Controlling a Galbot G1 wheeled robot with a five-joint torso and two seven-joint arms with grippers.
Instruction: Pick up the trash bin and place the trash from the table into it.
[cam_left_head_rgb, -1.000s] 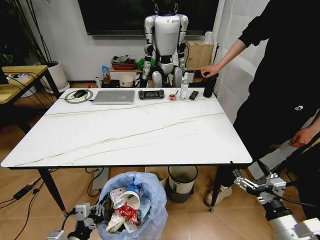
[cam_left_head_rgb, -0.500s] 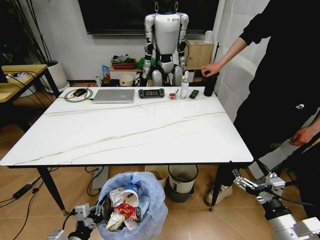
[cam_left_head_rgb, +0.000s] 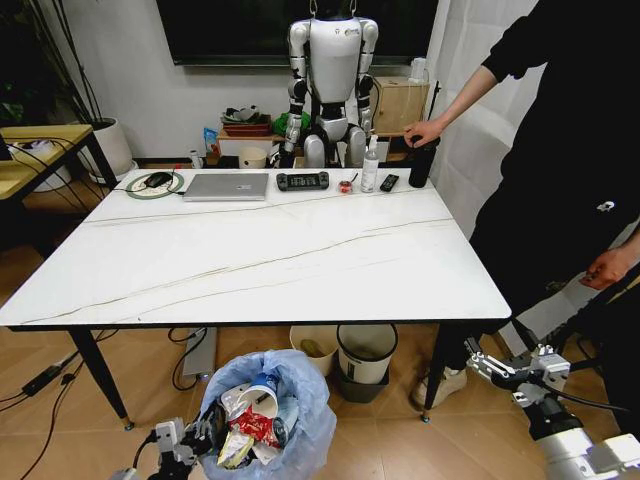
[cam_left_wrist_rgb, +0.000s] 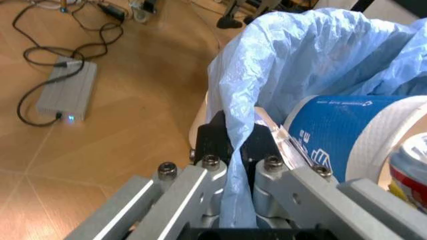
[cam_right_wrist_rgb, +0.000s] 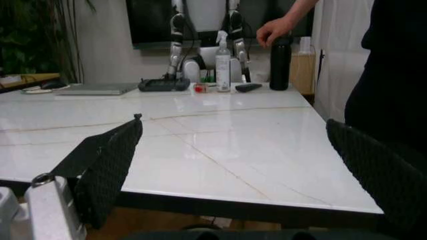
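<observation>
L gripper (cam_left_wrist_rgb: 237, 165) is down near the floor, fingers (cam_left_wrist_rgb: 217, 137) pinched on the rim + crinkly light-blue plastic liner of the small round trash bin (cam_left_head_rgb: 268, 410). One finger sits outside the rim, the other inside, w/ the liner fold running between them. Reads as a rim grasp so the bin stands upright on the floor and contents stay in.

Trash (cam_left_head_rgb: 250, 420) is inside the bin, just past the inner finger: blue-and-white paper cup (cam_left_wrist_rgb: 353, 132) right beside it, crushed red can (cam_left_head_rgb: 258, 425) further in, plus wrappers/paper.

White marble-look table top (cam_left_head_rgb: 260, 255) carries no litter; laptop, remote and bottles at the far edge aren't trash. IMO the job looks basically done.

R gripper (cam_right_wrist_rgb: 233, 175) idles off the table's near-right corner, black mesh-padded fingers (cam_right_wrist_rgb: 107, 165) spread wide, holding nothing.
</observation>
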